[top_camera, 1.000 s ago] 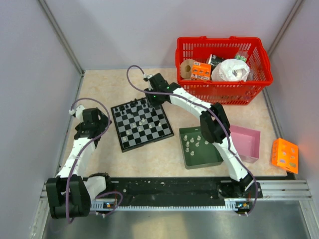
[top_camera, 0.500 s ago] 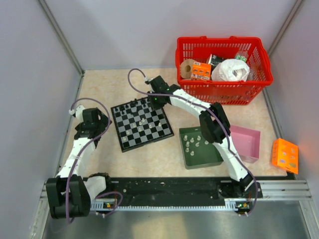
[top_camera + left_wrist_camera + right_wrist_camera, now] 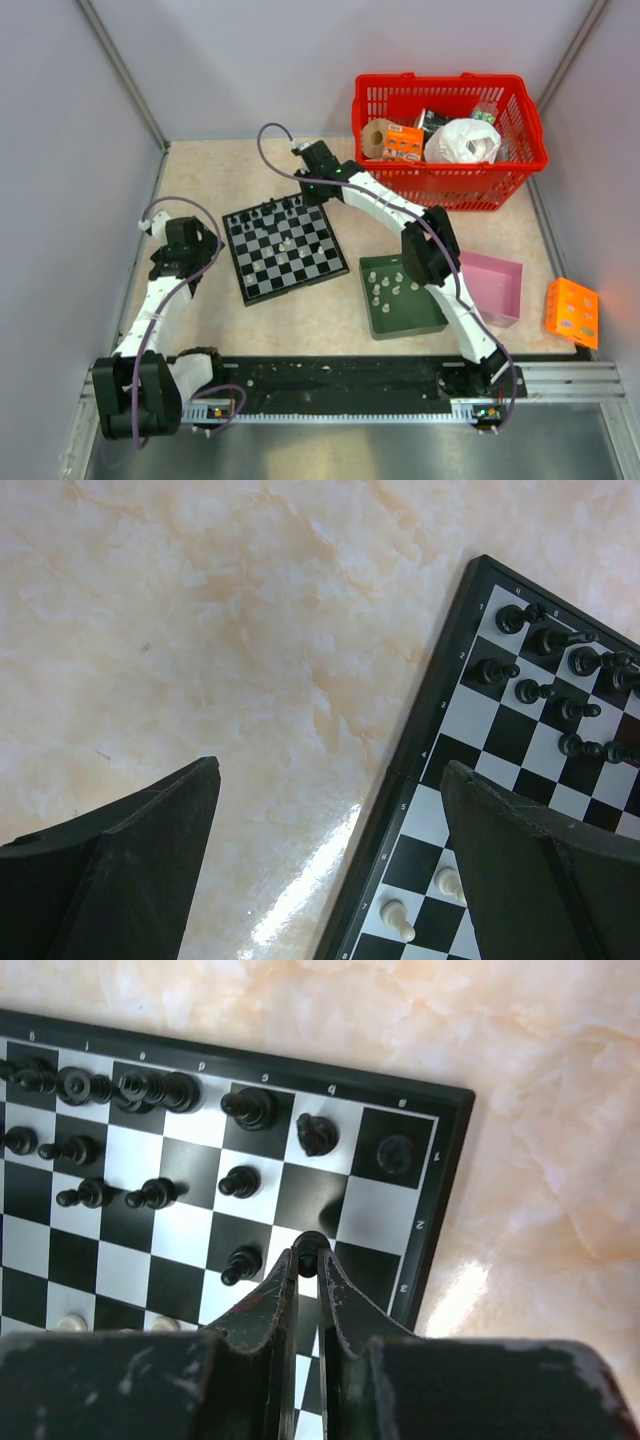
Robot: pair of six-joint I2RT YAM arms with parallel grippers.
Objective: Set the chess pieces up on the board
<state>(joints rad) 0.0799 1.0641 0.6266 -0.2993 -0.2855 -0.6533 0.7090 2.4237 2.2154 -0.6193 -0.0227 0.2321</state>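
Observation:
The checkered board (image 3: 262,272) lies left of centre. Several black pieces (image 3: 150,1085) stand in its two far rows; they also show in the left wrist view (image 3: 560,670). My right gripper (image 3: 306,192) is over the board's far right corner, shut on a black pawn (image 3: 311,1248) held between its tips (image 3: 310,1265) just above the squares. My left gripper (image 3: 332,770) is open and empty, beside the board's left edge (image 3: 400,770). Two white pawns (image 3: 398,918) stand near that edge. Several whitish pieces (image 3: 390,288) lie in the green tray.
The dark green tray (image 3: 368,300) lies right of the board, with a pink box (image 3: 497,290) beyond it. A red basket (image 3: 450,187) of items stands at the back right. An orange box (image 3: 571,312) lies at the far right.
My right gripper has shifted slightly toward the board's far edge and closed on the pawn. The left arm has not moved.

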